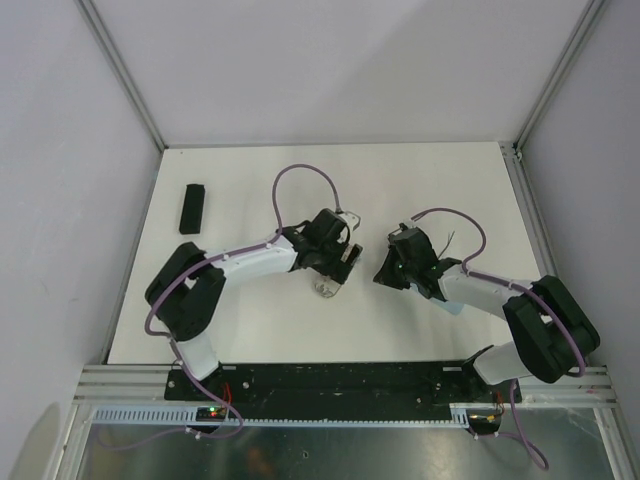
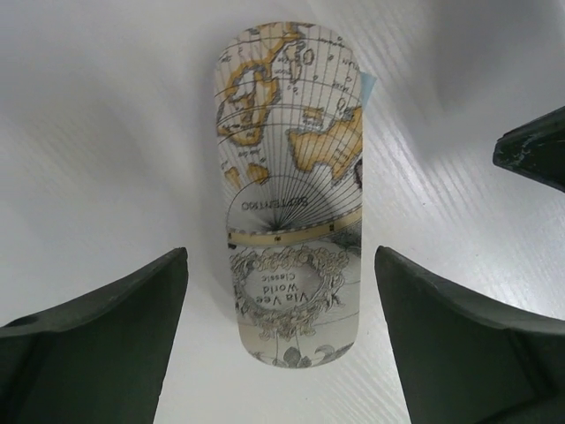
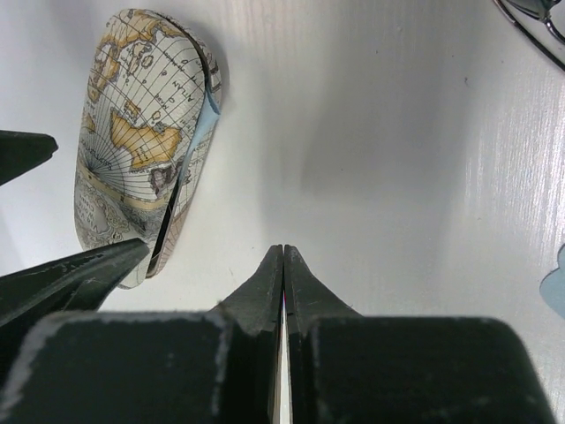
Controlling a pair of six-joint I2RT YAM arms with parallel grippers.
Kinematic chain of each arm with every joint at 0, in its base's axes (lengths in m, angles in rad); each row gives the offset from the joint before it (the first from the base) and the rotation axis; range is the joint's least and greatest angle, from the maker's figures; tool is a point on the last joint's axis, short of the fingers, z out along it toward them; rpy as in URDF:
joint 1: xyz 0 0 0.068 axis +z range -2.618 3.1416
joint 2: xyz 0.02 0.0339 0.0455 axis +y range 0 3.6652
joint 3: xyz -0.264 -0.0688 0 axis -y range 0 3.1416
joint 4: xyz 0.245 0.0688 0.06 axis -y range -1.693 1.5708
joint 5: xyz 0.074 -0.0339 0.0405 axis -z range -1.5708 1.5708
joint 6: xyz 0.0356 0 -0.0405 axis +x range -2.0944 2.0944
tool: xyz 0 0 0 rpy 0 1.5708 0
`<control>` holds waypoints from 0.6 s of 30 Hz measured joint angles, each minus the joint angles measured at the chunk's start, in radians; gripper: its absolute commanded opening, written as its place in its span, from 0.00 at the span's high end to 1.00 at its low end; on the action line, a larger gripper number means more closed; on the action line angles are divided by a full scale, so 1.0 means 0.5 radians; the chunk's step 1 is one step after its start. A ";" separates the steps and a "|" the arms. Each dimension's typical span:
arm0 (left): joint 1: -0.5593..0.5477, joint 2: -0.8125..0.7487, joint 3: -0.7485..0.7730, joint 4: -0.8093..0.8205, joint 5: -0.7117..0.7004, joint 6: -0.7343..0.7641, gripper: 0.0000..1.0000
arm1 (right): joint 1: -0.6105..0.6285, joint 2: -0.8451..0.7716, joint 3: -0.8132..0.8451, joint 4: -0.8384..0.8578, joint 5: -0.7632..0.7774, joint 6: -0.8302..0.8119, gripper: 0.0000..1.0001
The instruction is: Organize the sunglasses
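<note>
- White table: carries everything.
- Left gripper: released, its fingers spread to either side of the map case with bare table showing on both sides.
- Right gripper: fingers pressed together with nothing between them, just beside the case.
- Map-printed oval case: lies mid-table, its seam slightly parted on a pale blue lining. From above the left wrist hides most of it.
- Black oblong case: far left, well apart.
- Wire-frame sunglasses: right of the right gripper. Only a thin dark rim, a sliver of dark lens and a wire slanting to the picture's edge show, so their long axis cannot be told.
- Pale blue scrap: cut off, unidentifiable.
</note>
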 measured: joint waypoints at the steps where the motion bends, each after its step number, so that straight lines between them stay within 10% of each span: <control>1: 0.001 -0.011 -0.003 -0.009 -0.011 -0.016 0.16 | -0.001 -0.002 -0.001 0.000 -0.003 0.000 0.99; 10: 0.008 -0.563 -0.201 -0.103 -0.026 -0.174 0.94 | -0.004 -0.006 -0.009 0.005 -0.024 0.000 0.99; 18: 0.005 -0.697 -0.367 -0.108 0.160 -0.260 1.00 | 0.004 0.002 -0.009 0.044 -0.045 0.007 0.99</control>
